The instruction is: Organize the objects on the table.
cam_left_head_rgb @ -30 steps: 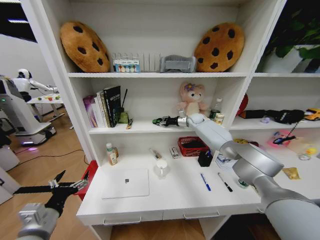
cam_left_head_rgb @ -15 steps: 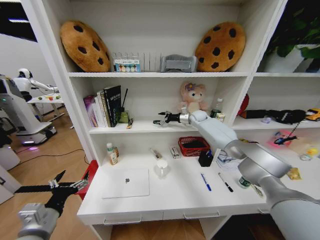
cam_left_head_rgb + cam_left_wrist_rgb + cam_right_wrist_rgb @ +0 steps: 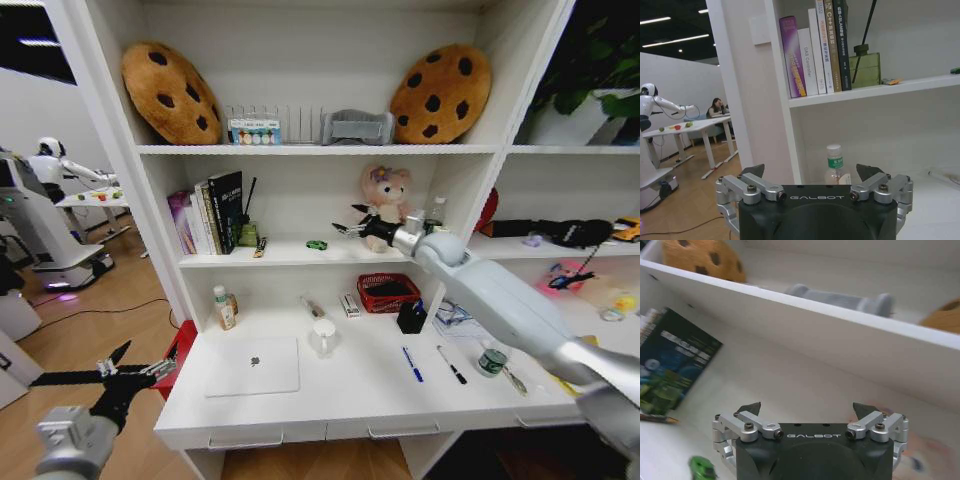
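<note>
The tiny green-black gadget (image 3: 316, 244) lies on the middle shelf, also visible as the gadget (image 3: 701, 467) in the right wrist view. My right gripper (image 3: 350, 228) hovers open just right of it, in front of the plush bear, holding nothing; its jaws (image 3: 807, 410) stand spread. On the table (image 3: 350, 405) rest the silver laptop (image 3: 252, 366), white cup (image 3: 323, 335), blue pen (image 3: 410, 363), black pen (image 3: 450, 364) and a white-capped bottle (image 3: 222, 307). My left gripper (image 3: 110, 372) stays parked open, low at the left of the table. That bottle (image 3: 835, 167) stands ahead of it.
A red basket (image 3: 388, 292) and black holder (image 3: 410, 317) sit at the table's back. Books (image 3: 210, 212) and a plush bear (image 3: 383, 195) occupy the middle shelf, cookie cushions the top one. Another robot (image 3: 35, 220) stands far left.
The right gripper opened, left the green-black gadget on the middle shelf, and drew back to the right. The left arm has not moved.
</note>
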### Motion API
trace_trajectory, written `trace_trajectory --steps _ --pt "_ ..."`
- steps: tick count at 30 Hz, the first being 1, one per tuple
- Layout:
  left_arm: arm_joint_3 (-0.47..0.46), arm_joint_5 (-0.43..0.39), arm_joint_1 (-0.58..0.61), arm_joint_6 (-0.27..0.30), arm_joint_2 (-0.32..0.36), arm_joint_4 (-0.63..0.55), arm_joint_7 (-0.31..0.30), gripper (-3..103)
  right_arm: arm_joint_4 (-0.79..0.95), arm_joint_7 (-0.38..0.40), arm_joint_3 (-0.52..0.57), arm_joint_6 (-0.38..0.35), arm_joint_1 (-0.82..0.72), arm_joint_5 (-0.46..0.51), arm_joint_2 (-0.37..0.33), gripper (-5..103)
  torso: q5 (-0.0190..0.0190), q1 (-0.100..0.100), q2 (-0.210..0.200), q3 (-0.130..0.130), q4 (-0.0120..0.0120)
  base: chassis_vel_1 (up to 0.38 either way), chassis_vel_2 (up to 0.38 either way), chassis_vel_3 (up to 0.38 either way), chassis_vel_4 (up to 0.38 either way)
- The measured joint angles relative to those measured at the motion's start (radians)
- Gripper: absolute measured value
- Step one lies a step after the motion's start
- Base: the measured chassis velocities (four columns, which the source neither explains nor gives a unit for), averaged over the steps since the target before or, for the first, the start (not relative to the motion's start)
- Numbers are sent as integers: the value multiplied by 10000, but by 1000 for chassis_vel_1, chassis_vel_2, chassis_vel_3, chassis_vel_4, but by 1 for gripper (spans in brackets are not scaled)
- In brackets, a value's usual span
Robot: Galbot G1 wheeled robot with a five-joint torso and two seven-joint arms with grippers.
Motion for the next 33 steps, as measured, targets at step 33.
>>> trace_trajectory --steps 33 --pt "0 0 0 0 0 -1 3 100 4541 1476 8884 993 -15580 -2206 4524 100 -2 0 0 1 3 0 0 0 0"
